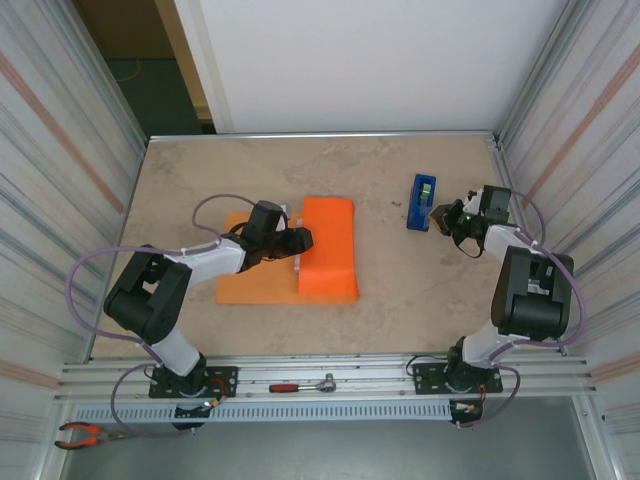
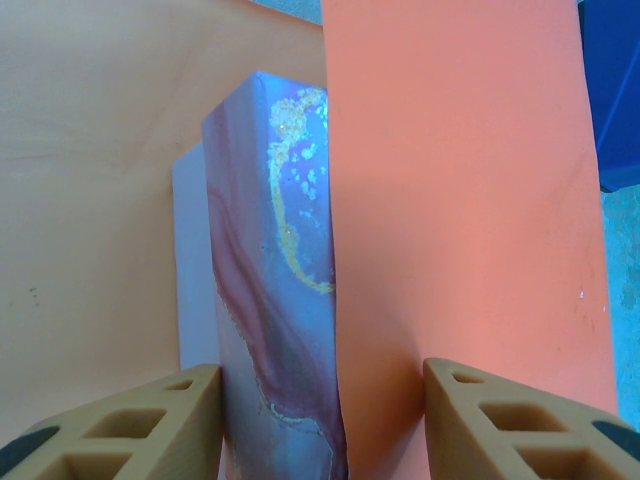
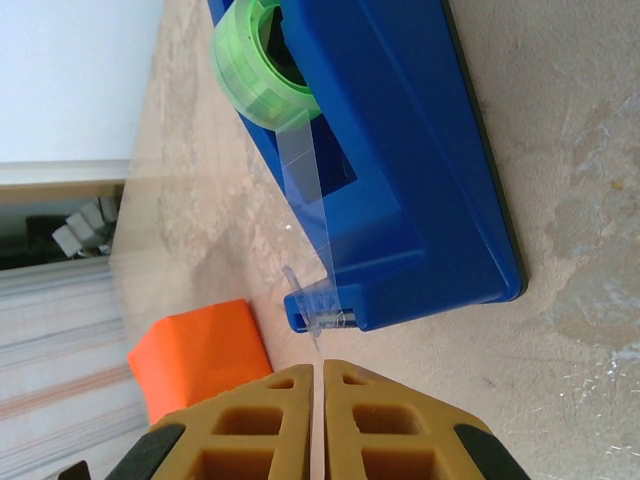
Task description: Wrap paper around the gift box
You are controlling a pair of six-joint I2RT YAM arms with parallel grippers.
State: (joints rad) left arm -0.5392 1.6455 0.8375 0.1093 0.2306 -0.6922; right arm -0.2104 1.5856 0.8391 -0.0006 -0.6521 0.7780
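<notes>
My left gripper [image 2: 320, 425] is spread around the purple marbled gift box [image 2: 275, 300], with the thin orange paper sheet [image 2: 460, 200] folded over it. My right gripper [image 3: 318, 400], pressed together by the blue plastic tape dispenser [image 3: 400, 150] at the box's 3 o'clock, should pull tape slowly.

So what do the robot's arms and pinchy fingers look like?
The left arm and right arm are chunky black and silvery-white pieces, each with a thin purple cable looping beside it. On the left gripper and right gripper, the fingers are mustard-tan plastic with boxy cut-out holes and black bits behind.
</notes>
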